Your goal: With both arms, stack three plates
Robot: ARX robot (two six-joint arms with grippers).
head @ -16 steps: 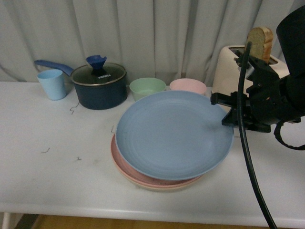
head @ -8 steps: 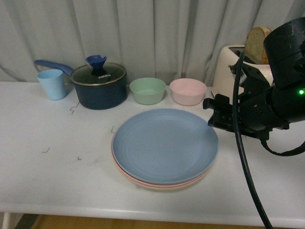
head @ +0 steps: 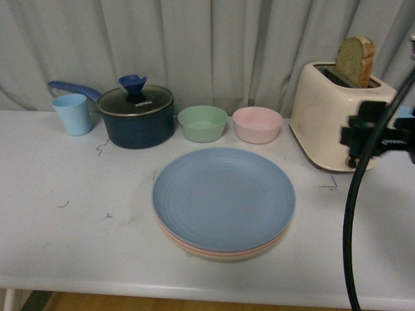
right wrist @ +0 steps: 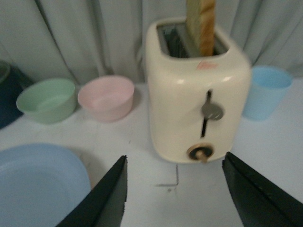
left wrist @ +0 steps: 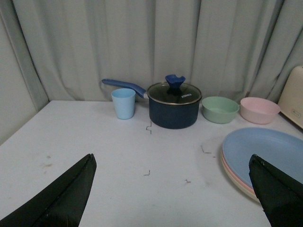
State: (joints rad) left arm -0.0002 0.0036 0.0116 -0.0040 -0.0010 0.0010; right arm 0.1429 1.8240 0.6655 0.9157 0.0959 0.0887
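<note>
The blue plate [head: 224,198] lay flat on top of the stack at the centre of the white table [head: 71,227], with the rim of the pink plate [head: 188,245] showing just beneath it and the cream-beige plate [head: 224,256] lowest, its edge peeping out at six o'clock.

The right gripper [head: 373,139] hung at three o'clock of the stack, well apart from it, in front of the cream toaster [head: 327,113]; in the right wrist view its two black fingers [right wrist: 102,201] stood wide apart with nothing between them.

The left gripper [left wrist: 175,198] showed only in the left wrist view, its fingers likewise spread wide and empty above the bare tabletop, the stack off to one side.

Beyond the plates, at twelve o'clock, stood a green bowl [head: 202,123] and a pink bowl [head: 257,124] side by side. At ten o'clock sat a dark blue lidded saucepan [head: 139,118] with a light blue cup [head: 72,114] beside it. A slice of bread [head: 355,61] stood upright in the toaster, and a second light blue cup [right wrist: 267,92] stood just beside the toaster.
</note>
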